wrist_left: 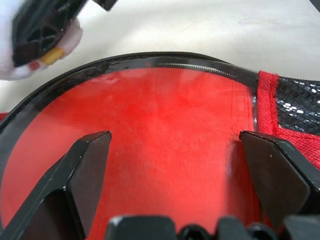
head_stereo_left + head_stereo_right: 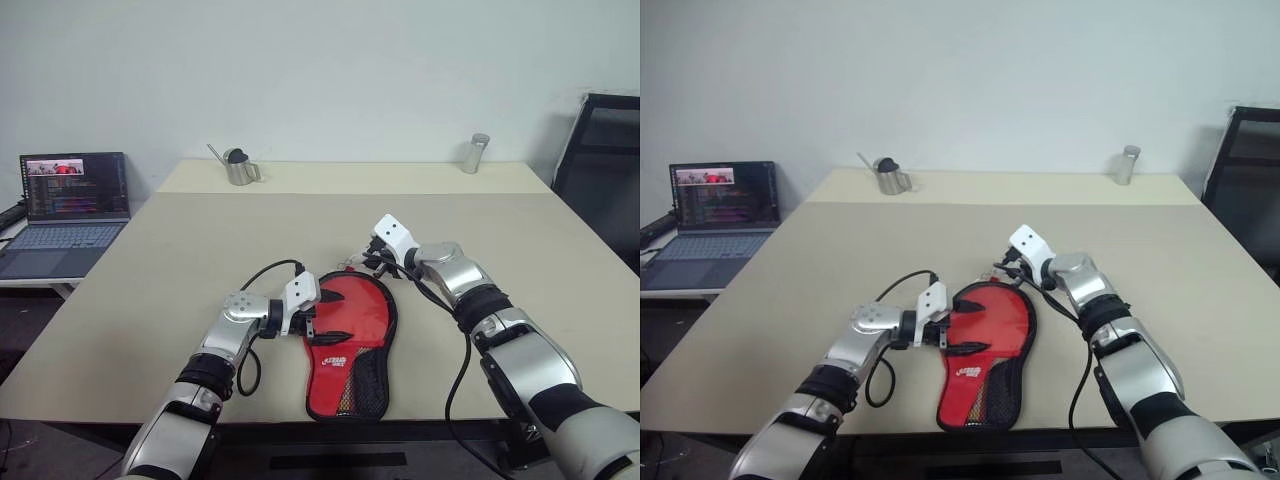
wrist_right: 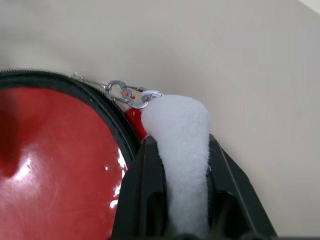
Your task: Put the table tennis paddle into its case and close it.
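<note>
The case lies flat near the table's front edge, red side up, with its black mesh pocket toward me and a black zipper rim around it. My right gripper is shut on the white fluffy charm, which hangs from a metal clasp at the case's far right rim. My left gripper is open at the case's left side, its fingers spread over the red face with nothing between them. The table tennis paddle is hidden.
A metal pitcher and a small glass shaker stand at the table's far edge. An open laptop sits on a lower table to the left. A black chair stands at the right.
</note>
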`<action>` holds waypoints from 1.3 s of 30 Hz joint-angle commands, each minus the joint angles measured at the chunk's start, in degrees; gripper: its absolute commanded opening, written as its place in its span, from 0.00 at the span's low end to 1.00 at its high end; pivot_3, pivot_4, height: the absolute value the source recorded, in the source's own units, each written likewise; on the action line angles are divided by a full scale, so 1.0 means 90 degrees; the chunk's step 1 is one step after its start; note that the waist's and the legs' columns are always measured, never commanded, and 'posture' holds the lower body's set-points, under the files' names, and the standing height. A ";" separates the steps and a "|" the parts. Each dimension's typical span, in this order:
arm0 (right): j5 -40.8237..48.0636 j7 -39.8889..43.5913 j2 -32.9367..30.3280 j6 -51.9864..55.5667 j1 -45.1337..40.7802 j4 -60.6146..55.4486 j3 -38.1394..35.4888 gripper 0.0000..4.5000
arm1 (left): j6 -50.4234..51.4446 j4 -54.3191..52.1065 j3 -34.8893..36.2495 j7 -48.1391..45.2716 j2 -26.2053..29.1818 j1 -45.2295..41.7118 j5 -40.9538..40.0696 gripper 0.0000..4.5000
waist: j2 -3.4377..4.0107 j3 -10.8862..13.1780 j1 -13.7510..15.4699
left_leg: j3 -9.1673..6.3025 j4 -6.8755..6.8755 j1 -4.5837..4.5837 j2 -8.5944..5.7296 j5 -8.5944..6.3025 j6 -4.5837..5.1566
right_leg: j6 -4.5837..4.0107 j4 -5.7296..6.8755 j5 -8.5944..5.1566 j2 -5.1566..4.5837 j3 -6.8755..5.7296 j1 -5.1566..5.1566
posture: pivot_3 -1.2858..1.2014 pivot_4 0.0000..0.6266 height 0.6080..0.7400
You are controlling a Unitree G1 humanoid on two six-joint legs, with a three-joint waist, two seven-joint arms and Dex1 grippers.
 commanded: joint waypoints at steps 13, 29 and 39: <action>-0.0143 0.0266 -0.0387 -0.0185 -0.0254 -0.0004 -0.0349 0.09 | -0.0088 0.0907 -0.0195 0.0085 -0.0005 0.0204 0.0402 1.00 | 0.0038 -0.0026 0.0006 | -0.0002 0.0002 0.0008 0.0000 0.0000 0.0000 | -0.0001 0.0002 0.0001 0.0000 -0.0002 0.0009 | 0.52 0.24 1.00; -0.0097 0.0862 -0.1229 0.0766 0.0628 -0.1676 -0.0430 0.09 | -0.0200 0.1150 -0.0245 -0.0006 -0.0156 0.0098 0.0439 1.00 | 0.0069 -0.0047 0.0036 | -0.0003 0.0003 0.0007 -0.0003 0.0000 0.0000 | 0.0000 0.0000 0.0000 -0.0001 -0.0002 0.0013 | 0.52 0.24 1.00; 0.0296 0.1585 -0.2312 0.2616 0.2116 -0.4808 -0.0591 0.09 | -0.0313 0.1403 -0.0336 -0.0142 -0.0219 -0.0035 0.0526 1.00 | 0.0078 -0.0053 0.0073 | -0.0008 0.0004 0.0003 -0.0005 0.0000 0.0000 | 0.0001 -0.0006 -0.0001 0.0000 -0.0006 0.0016 | 0.52 0.24 1.00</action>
